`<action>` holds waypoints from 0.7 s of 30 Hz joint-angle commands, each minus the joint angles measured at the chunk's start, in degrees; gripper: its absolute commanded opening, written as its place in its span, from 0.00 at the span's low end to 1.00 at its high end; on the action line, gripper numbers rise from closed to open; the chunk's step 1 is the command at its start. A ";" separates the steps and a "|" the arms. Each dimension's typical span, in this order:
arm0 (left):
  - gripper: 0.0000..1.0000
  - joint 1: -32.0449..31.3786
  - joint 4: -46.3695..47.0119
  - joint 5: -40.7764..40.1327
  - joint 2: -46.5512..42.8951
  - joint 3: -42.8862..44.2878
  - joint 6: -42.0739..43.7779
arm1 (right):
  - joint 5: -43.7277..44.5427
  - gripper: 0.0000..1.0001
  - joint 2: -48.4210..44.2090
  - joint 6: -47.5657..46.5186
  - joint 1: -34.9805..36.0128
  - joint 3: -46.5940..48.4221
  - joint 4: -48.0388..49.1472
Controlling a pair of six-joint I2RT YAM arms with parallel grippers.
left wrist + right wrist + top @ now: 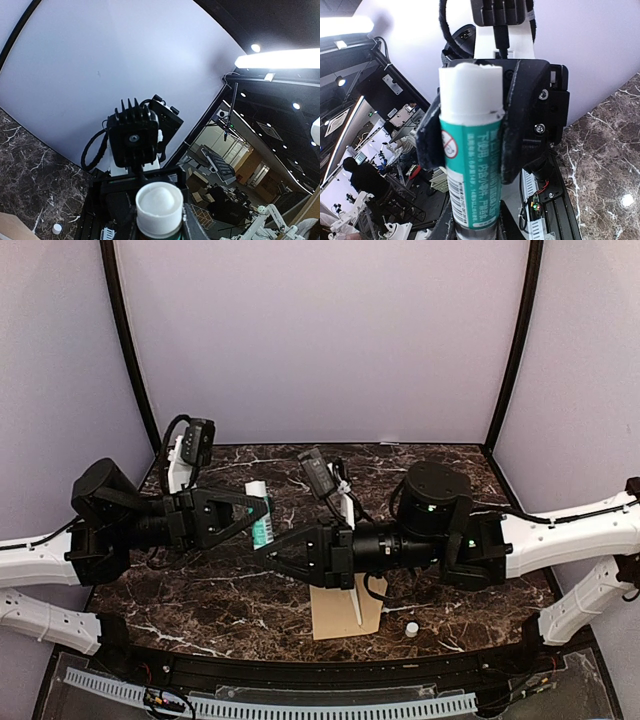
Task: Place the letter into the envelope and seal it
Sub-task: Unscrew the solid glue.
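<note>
A green-and-white glue stick (261,515) is held upright above the table between both grippers. My left gripper (264,508) is shut on its labelled body. My right gripper (268,550) is shut on its lower end. In the left wrist view the stick's uncapped white tip (159,202) sits between my fingers. In the right wrist view the green label (470,165) fills the middle, with the left gripper's pads (427,145) around it. The kraft-brown envelope (335,615) lies flat under the right arm, with a thin white strip along it. The letter is not visible as a sheet.
A small white cap (411,628) lies on the dark marble table (200,600) right of the envelope, and shows in the left wrist view (57,228). Purple walls enclose the back and sides.
</note>
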 commanded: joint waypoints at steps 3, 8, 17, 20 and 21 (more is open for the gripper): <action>0.00 -0.63 3.45 8.55 0.90 1.04 1.14 | -1.88 0.00 -0.60 1.50 -1.46 -0.04 8.91; 0.00 -0.63 2.52 3.62 -1.05 -0.05 1.52 | 1.86 0.14 -2.66 0.30 -1.54 -1.44 6.75; 0.00 -0.41 -15.69 -20.81 -8.83 -0.68 1.85 | 21.17 0.60 -7.90 -3.61 -1.32 -0.94 -17.46; 0.00 -0.33 -23.77 -25.25 -7.74 1.39 -0.24 | 26.89 0.62 -5.43 -4.18 -0.09 3.18 -25.75; 0.00 -0.29 -25.61 -27.58 -6.68 2.04 -0.77 | 28.40 0.62 -4.13 -4.34 0.53 4.73 -27.99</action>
